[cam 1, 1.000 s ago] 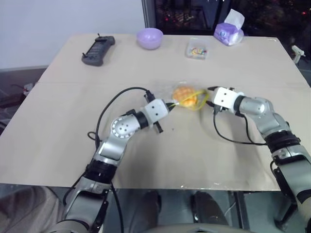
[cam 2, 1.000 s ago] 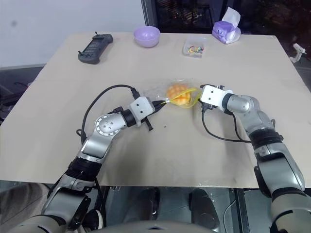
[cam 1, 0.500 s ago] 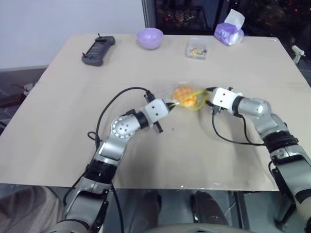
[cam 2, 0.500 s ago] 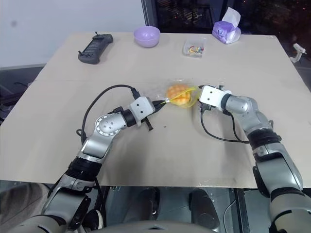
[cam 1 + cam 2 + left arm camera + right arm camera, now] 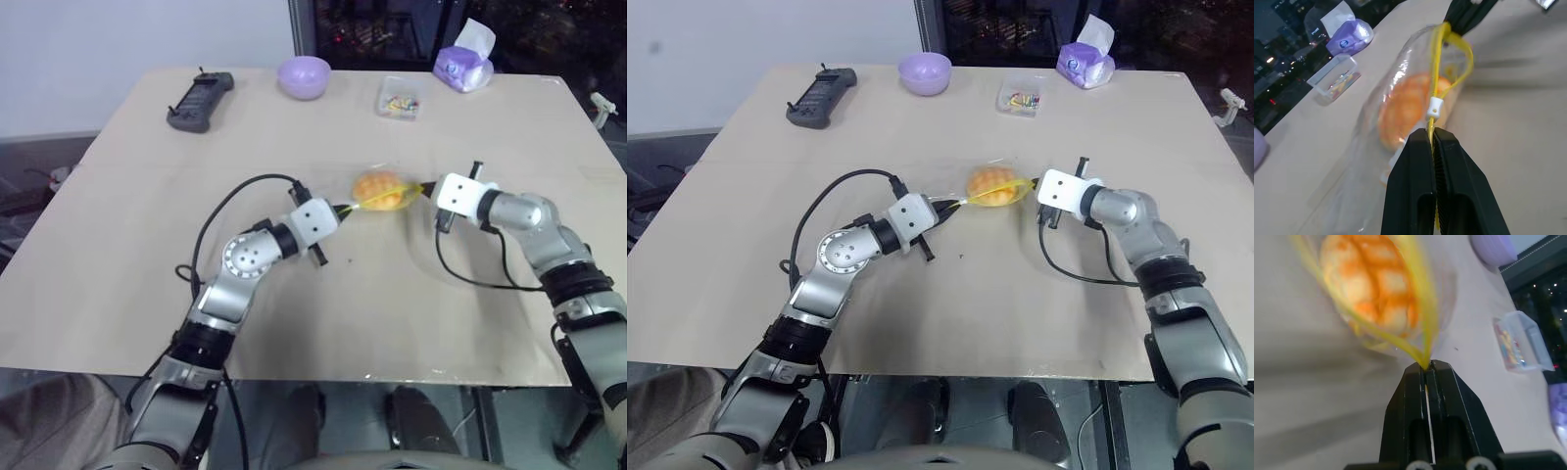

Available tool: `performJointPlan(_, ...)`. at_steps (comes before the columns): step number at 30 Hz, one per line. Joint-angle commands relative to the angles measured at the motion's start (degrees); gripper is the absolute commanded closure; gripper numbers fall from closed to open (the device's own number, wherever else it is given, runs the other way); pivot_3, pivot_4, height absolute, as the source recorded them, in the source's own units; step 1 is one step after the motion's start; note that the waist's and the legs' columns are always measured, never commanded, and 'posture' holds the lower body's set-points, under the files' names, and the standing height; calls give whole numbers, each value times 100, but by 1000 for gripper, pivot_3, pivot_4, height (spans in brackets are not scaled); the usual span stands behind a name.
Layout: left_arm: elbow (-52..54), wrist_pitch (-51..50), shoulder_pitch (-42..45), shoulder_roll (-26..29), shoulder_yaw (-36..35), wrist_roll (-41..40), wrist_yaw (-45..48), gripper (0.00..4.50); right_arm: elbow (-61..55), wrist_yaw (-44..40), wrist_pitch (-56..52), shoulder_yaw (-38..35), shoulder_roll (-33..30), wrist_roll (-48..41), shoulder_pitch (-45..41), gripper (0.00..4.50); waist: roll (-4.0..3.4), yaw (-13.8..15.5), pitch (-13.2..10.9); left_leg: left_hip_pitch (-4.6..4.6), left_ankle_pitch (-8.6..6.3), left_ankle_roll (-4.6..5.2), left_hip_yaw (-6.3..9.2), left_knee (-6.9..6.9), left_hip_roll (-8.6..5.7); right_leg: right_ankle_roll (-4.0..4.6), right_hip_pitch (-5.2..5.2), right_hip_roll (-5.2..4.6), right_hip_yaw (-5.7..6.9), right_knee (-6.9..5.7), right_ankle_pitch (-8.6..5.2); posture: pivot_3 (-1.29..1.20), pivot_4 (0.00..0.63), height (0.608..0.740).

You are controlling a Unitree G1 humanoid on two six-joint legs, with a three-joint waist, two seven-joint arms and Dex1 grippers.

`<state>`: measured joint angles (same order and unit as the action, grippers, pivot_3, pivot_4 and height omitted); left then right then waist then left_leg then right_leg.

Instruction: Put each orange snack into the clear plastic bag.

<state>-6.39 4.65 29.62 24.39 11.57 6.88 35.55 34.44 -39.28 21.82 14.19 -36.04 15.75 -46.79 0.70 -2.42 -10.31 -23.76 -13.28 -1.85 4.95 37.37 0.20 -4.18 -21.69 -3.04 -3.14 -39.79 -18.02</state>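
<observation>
The orange snack [image 5: 378, 190] sits inside the clear plastic bag [image 5: 1400, 122], held just above mid-tabletop [image 5: 127, 245]. The left gripper [image 5: 1433, 134] and right gripper [image 5: 1426, 366] each have fingers clenched on an end of the yellow seal strip [image 5: 1436, 78], probably stretching it taut to close the bag.

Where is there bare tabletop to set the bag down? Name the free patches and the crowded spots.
Free: the near half of the table, between the two arms and its front edge, and the left side below the black remote. Crowded: the far edge, with the remote, purple bowl, small clear box and tissue pack, and the centre, where both grippers hold the clear plastic bag.
</observation>
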Motion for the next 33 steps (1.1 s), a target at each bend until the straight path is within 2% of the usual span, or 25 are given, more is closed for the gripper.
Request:
performJointPlan(1, -165, 287, 329, 103, -274, 137, -343, 4500, -636, -366, -273, -377, -341, -347, -99, 4442, 0, 1, 0, 0, 0, 0, 0, 0, 0, 0, 0, 0, 0, 1, 0, 0, 150, 740)
performJointPlan(4, -493, 496, 673, 215, -366, 265, -590, 4500, -1128, -743, -638, -546, -666, -558, -99, 4442, 0, 3, 0, -2, -2, 4, 2, 0, 0, 0, 0, 0, 2, 1, 0, 0, 150, 740)
performJointPlan(11, -1031, 843, 1273, 131, -371, 222, -880, 4500, -1578, -705, -1106, -721, -927, -591, -323, 4442, 0, 3, 0, -2, -3, 5, 0, 0, 0, 0, -1, 0, 1, 0, 0, 0, 150, 740)
performJointPlan(14, -958, 878, 1169, 98, -257, 103, -657, 4500, -2158, -1283, -1511, -673, -1217, -803, 9, 4442, 0, 14, 0, -7, -1, 1, 1, -1, -2, 0, -1, -3, 2, 6, 0, 0, 150, 740)
performJointPlan(20, -584, 744, 780, 94, -207, -92, -349, 4500, -3195, -1840, -2417, -773, -1542, -1257, 498, 4442, 0, 7, 0, -8, -1, 2, 1, -1, -3, 0, -1, -5, 2, 6, 0, 0, 150, 740)
performJointPlan(21, -518, 720, 724, 82, -188, -112, -315, 4500, -3317, -1903, -2571, -782, -1571, -1332, 556, 3901, 0, 6, 0, -7, -8, 13, 2, -1, -2, 0, -1, -4, 2, 4, 0, 0, 150, 740)
performJointPlan(23, -360, 645, 612, 35, -152, -165, -256, 4500, -3503, -2056, -2788, -740, -1692, -1374, 683, 3543, 0, 9, 0, -5, -12, 20, 2, 1, -1, 0, -1, -3, 3, 1, 0, 0, 150, 740)
performJointPlan(24, -240, 601, 538, 12, -132, -229, -187, 4500, -3597, -2093, -2901, -741, -1732, -1379, 701, 2741, 0, 8, 0, -4, -12, 21, 2, 2, -2, 0, 0, -3, 3, 0, 0, 0, 150, 740)
performJointPlan(25, -130, 576, 472, 1, -117, -270, -134, 4500, -3708, -2149, -3053, -755, -1755, -1436, 697, 2138, 0, 7, 0, -5, -12, 21, 2, 4, -1, 0, 0, -4, 2, 0, 0, 0, 150, 740)
performJointPlan(26, -34, 561, 415, -6, -107, -299, -92, 4500, -3832, -2229, -3213, -764, -1779, -1512, 686, 1980, 0, 7, 0, -4, -12, 21, 2, 4, -2, 0, 0, -4, 2, 0, 0, 0, 150, 740)
performJointPlan(27, 63, 550, 358, -5, -95, -337, -38, 4500, -3982, -2372, -3340, -747, -1799, -1625, 672, 1456, 0, 4, 0, -5, -12, 21, 1, 4, -1, 0, 0, -4, 2, 0, 0, 0, 150, 740)
performJointPlan(28, 144, 545, 310, -2, -87, -365, 6, 4500, -4164, -2467, -3464, -725, -1768, -1741, 644, 1139, 0, 5, 0, -5, -12, 21, 2, 4, -1, 0, 0, -3, 2, 0, 0, 0, 150, 740)
performJointPlan(33, 236, 906, 299, 94, -5, -140, 70, 4500, -4664, -2239, -3745, -261, -954, -1732, 245, 1139, 0, -21, 0, 0, -12, 21, 0, 4, 2, 0, 0, 0, -1, -3, 0, 0, 150, 740)
